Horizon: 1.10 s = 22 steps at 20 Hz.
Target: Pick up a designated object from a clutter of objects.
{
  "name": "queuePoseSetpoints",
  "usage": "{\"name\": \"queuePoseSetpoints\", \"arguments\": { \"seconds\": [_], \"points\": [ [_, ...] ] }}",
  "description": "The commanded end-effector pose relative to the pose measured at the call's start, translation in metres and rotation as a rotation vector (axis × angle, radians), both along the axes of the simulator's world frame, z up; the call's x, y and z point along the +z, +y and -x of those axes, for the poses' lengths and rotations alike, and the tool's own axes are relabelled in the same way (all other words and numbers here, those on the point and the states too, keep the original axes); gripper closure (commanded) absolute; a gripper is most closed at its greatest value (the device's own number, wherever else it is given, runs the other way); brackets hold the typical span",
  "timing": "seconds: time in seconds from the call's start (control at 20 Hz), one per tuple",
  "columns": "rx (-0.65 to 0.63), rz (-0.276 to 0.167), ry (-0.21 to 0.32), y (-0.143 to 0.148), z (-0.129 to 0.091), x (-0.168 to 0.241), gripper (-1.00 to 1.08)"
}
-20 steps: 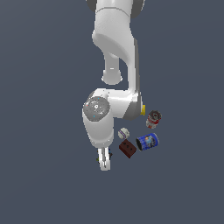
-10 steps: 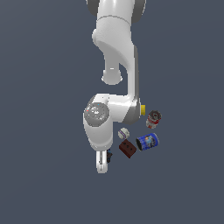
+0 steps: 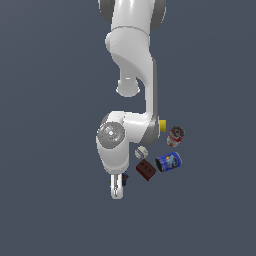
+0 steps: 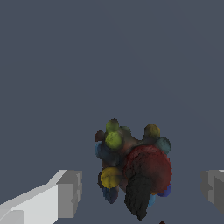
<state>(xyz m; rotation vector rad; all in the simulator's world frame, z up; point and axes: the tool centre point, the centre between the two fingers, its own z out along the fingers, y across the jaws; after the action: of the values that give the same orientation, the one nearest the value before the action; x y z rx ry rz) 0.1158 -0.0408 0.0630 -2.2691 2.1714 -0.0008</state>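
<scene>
A plain dark grey-blue floor fills the scene; no markings on it.

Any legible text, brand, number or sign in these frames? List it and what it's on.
None can be read.
Blue labelled can: pale patches on the label, too small and blurred to read.
Red-white can: markings on it, illegible.
Dark red-brown rectangular block: a few dark spots, no readable characters.
Dark lumpy thing with coloured blobs, between the open gripper fingers: no lettering.

Open gaps either side of the lumpy thing, inside both fingers. Red-brown block crowding close beside it.
</scene>
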Motion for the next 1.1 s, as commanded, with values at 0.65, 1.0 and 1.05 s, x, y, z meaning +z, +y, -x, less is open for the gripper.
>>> {"name": "queuePoseSetpoints", "arguments": {
  "seconds": [0.65, 1.0, 1.05],
  "points": [
    [-0.003, 0.000, 0.001, 0.000, 0.000, -0.033, 1.08],
    [-0.002, 0.000, -0.008, 0.001, -0.003, -0.028, 1.08],
    [-0.002, 0.000, -0.008, 0.001, -0.003, -0.028, 1.08]
  ]
}}
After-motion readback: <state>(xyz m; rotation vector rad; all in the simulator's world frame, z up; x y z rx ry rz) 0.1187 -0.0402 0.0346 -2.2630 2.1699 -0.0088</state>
